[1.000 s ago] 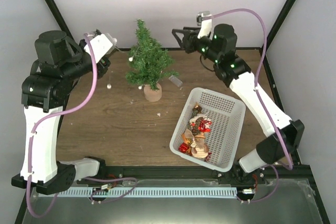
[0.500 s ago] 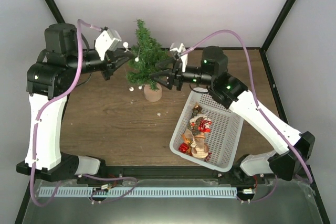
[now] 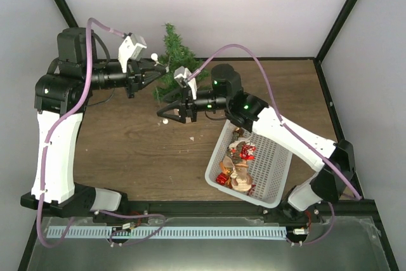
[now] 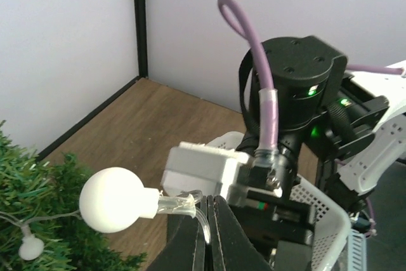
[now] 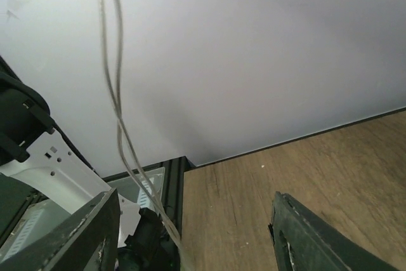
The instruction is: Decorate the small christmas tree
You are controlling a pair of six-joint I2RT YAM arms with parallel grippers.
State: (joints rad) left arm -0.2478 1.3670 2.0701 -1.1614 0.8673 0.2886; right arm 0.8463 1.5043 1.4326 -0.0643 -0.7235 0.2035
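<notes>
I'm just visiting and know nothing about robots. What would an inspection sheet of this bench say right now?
Surface: wooden table.
Job's things: small christmas tree at the back, base hidden; light string partly on it; white basket holding ornaments.
Clutter: one pale scrap on the wood.
Pincers: left pincer shut on the light string; right pincer open, thin wire passing through it.
Cables: purple cable along each arm.
Surroundings: white walls, black frame post.

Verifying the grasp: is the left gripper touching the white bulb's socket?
Not touching. Left wrist view shows the left gripper pinching the wire beyond the white bulb's clear socket.
</notes>
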